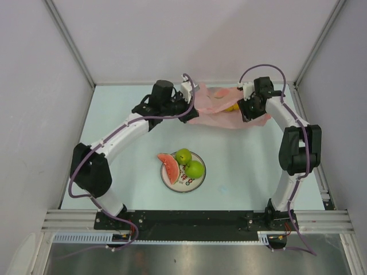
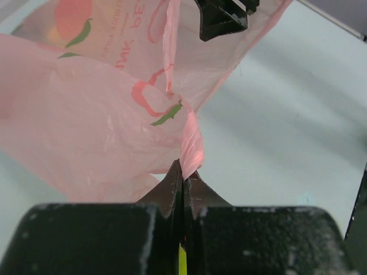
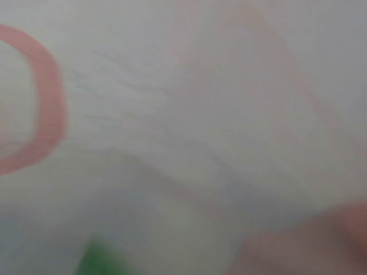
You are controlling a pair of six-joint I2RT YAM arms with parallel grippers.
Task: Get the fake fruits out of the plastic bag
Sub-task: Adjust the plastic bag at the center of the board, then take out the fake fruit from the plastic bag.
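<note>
Clamped fully shut with the left gripper (image 2: 182,172) on a thin pleat of the plastic bag (image 2: 86,120), no gap between the jaws, pink film fanning up and away from the tips. Held up off the table (image 1: 241,166) at its left end, long axis running straight from the left gripper across to the right gripper (image 1: 244,110), one end at each tool.

Pushed against the bag's other end with the right gripper. From its own camera, only blurred pale film, a red printed ring and a green smear, with no fingers in sight. It stands about half open; cannot tell whether anything is gripped.

Showing through the film just beside the right gripper: a yellow fruit (image 1: 231,107), perhaps the banana or lemon.

Well apart from both grippers, back toward the arm bases: a plate (image 1: 172,184) carrying a watermelon slice (image 1: 168,166), long axis pointing roughly from the bag toward the bases, and two green fruits (image 1: 183,156) side by side next to it.
</note>
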